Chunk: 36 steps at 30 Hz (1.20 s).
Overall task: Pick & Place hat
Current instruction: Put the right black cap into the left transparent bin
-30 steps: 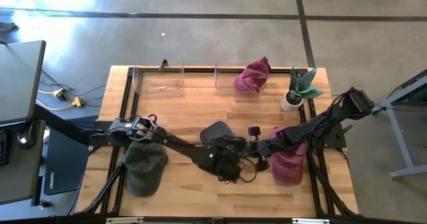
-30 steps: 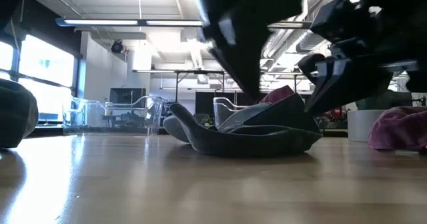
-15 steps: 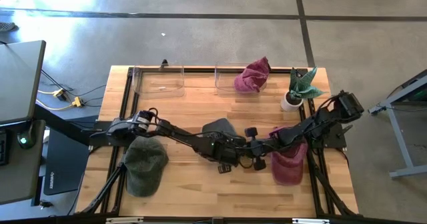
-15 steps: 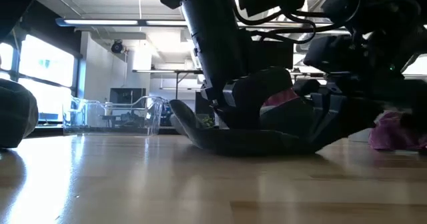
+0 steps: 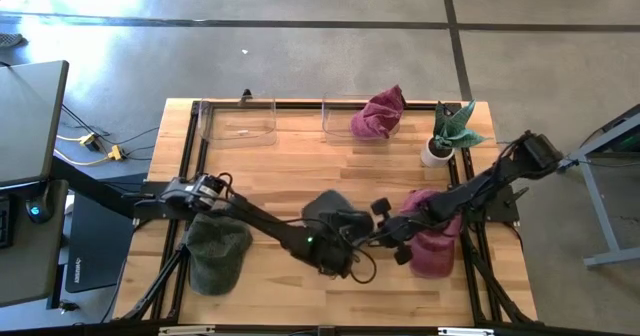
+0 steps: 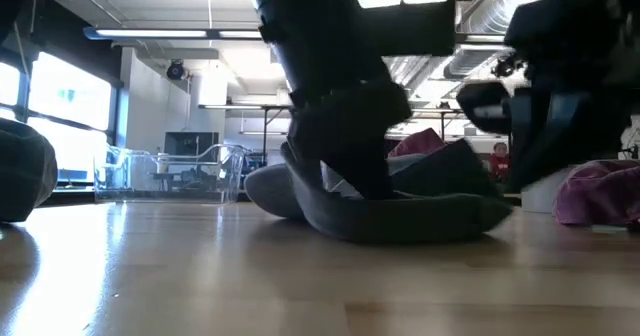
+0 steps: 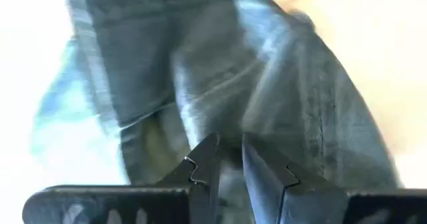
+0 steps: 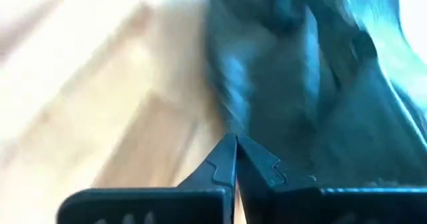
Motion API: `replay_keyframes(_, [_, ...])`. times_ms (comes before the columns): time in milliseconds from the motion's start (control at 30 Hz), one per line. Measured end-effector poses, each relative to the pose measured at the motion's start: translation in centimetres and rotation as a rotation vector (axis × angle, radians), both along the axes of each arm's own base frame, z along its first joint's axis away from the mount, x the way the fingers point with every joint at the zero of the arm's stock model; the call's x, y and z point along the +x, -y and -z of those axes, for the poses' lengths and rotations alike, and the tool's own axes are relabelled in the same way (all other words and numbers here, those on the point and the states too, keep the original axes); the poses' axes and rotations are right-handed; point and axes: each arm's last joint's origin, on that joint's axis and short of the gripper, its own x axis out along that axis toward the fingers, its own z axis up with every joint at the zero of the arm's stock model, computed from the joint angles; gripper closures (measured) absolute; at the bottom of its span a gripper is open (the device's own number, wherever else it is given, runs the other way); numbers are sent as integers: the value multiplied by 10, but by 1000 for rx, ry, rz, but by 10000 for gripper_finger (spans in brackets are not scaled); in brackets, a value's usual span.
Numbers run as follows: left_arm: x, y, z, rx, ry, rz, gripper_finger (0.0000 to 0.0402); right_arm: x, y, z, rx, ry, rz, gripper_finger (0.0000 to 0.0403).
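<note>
Your left gripper (image 7: pixel 230 159) is narrowly open at the grey hat (image 5: pixel 330 211) while the right gripper (image 8: pixel 237 151), shut empty beside it, could snag the fabric

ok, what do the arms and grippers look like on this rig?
Both arms are dark, slim, jointed links. The left arm has loose black cable looped near its wrist and a small green light. Each gripper, left and right, has two dark fingers with notched inner edges.

Grey concrete floor (image 5: pixel 300 66) (seamed)
</note>
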Motion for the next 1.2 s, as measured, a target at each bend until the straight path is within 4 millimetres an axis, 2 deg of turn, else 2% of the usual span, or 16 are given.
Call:
replay_keyframes(167, [-6,0,-13,25,28,-34,342,4,-14,-6,55,107,-42,371])
replay_keyframes(267, [-2,2,-20,6,86,-7,342,8,-20,2,29,132,-51,334])
replay_keyframes(433, [-8,0,-4,1,29,1,342,12,-20,19,-116,140,-7,264])
replay_keyframes(533, [-9,-3,7,-31,45,-4,342,13,-19,22,-156,142,2,237])
replay_keyframes(600, [-17,-7,9,-44,41,0,342,15,-19,23,-166,151,-8,226])
replay_keyframes(700, [-19,-14,-4,-141,162,27,342,17,-20,22,-181,186,-31,218])
replay_keyframes(867, [-40,-23,-17,-182,264,51,342,22,-16,20,-181,216,-68,217])
replay_keyframes(933, [-51,-28,-25,-147,276,20,342,25,-14,24,-166,203,-100,217])
replay_keyframes(1067, [-67,-23,-48,-135,339,-7,342,33,-10,37,-220,188,-123,224])
replay_keyframes(1200, [-84,-17,-54,-79,309,-42,342,50,-7,43,-246,176,-118,258])
